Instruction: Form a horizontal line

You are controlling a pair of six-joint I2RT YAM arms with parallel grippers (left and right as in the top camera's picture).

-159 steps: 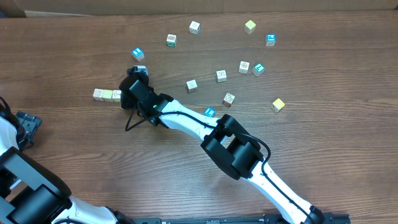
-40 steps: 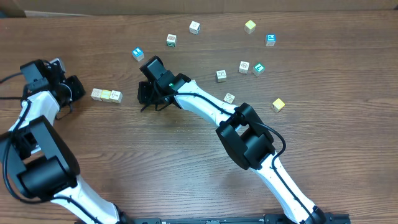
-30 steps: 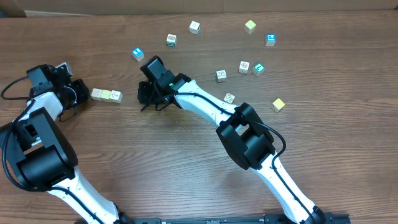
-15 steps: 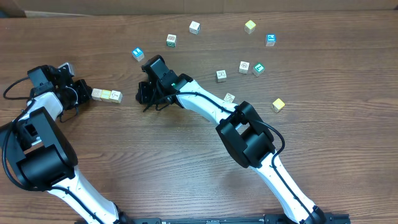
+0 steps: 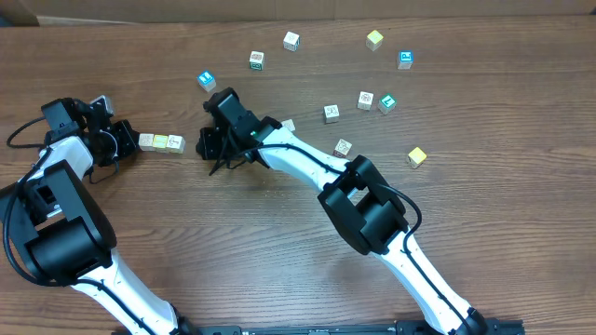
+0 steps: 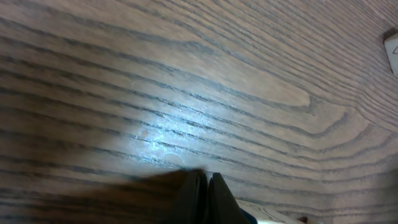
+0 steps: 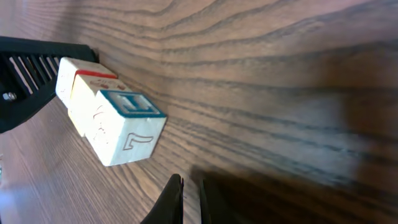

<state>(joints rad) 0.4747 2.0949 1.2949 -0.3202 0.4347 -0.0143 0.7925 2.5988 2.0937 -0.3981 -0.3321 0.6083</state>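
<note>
Pincers on both arms are gripping nothing. The left gripper [image 6: 204, 186] is showing its two fingers pressed flat together, riding low over the wooden table [image 6: 186, 93]. Seen from overhead, it is sitting right against the left end of the row of three blocks [image 5: 160, 141]; I cannot tell whether it is actually touching. The right gripper [image 7: 189, 190] is pinched down to a thin slit and is pointing at the row's right end, near it but apart. The closest block [image 7: 127, 127] is showing a teal letter on its side. The loose blocks [image 5: 331, 113] are lying scattered toward the far and right parts of the table, well apart from the row.
</note>
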